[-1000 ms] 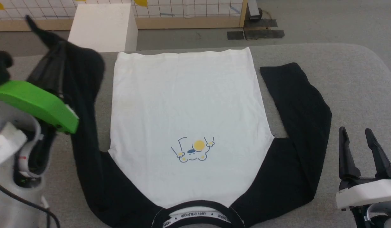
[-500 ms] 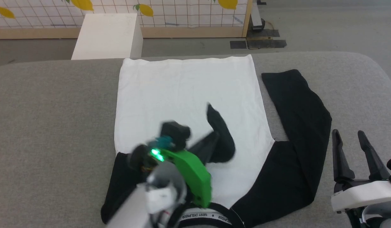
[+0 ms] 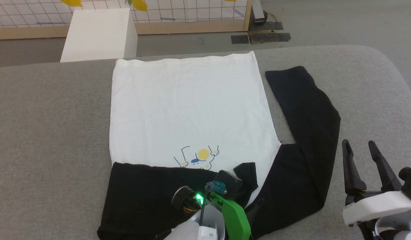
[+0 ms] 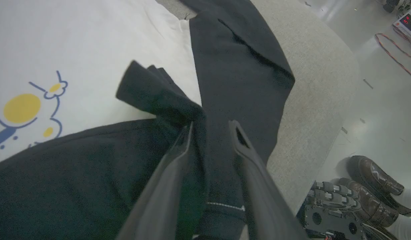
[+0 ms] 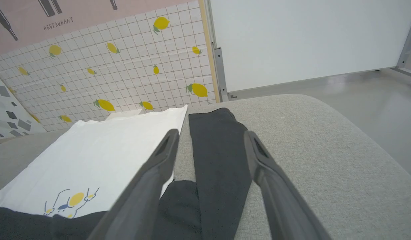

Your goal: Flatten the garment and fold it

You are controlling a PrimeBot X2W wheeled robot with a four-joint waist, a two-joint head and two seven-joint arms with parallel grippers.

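Currently you are looking at the garment lying front-up on the grey padded surface, and its cartoon print is serving as your marker for everything else. Beyond the print, on the far side from the robot, the white body is lying flat and smooth out to the hem. Just on the robot's side of the print, the black left sleeve is lying folded across the chest, its upper edge touching the bottom of the print and covering the collar area. The sleeve's cuff is sitting rumpled and partly lifted just to the right of the print. The left gripper is hanging over that spot, right of the print and nearer the robot. Its fingers are standing parted, with the bunched cuff pressing against the tip of one finger. No cloth is being pinched across both, so you are reading a released claw there. Farther right of the print, the right sleeve is lying unfolded, bending at the elbow and running away alongside the white body without touching it at the far end. The right gripper is hovering well to the right of the print, past that sleeve, with its jaws spread wide and nothing between them. Far beyond the print, past the hem, a white box is standing on the floor before a tiled panel with lemons.
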